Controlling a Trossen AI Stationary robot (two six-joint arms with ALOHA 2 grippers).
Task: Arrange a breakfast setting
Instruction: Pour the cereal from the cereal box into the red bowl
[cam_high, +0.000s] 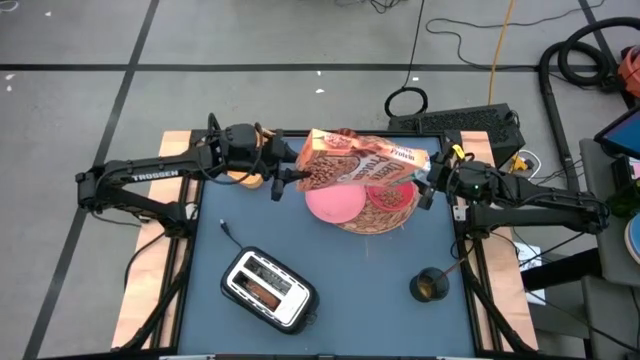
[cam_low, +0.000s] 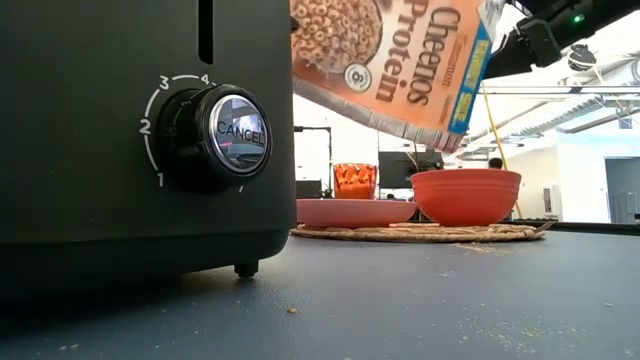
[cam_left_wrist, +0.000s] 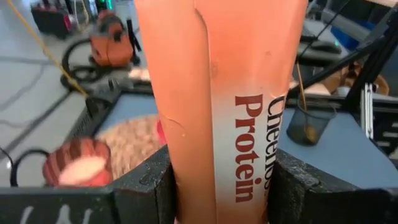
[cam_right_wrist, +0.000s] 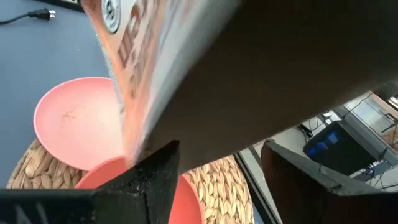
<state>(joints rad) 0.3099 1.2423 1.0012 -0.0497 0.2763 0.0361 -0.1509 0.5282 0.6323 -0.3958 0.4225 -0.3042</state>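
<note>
Left gripper holding the cereal box (cam_high: 355, 165) tilted above the bowl (cam_high: 390, 195) and plate (cam_high: 333, 204) on the mat (cam_high: 368, 222), left jaws gripping one end, right jaws part open at the other, toaster (cam_high: 268, 288) sitting near.

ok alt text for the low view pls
A tilted Cheerios Protein box hangs above a red bowl and pink plate on a woven mat. A black toaster fills the near left.

High cam looks straight down on the whole dark blue table (cam_high: 330, 270); low cam sits at tabletop level just beside the black toaster (cam_low: 130, 130), facing the far room. Both wrist cams are pressed close to the orange cardboard cereal box (cam_left_wrist: 224, 93), and all four views share it plus the round woven straw mat (cam_low: 420, 234).
</note>
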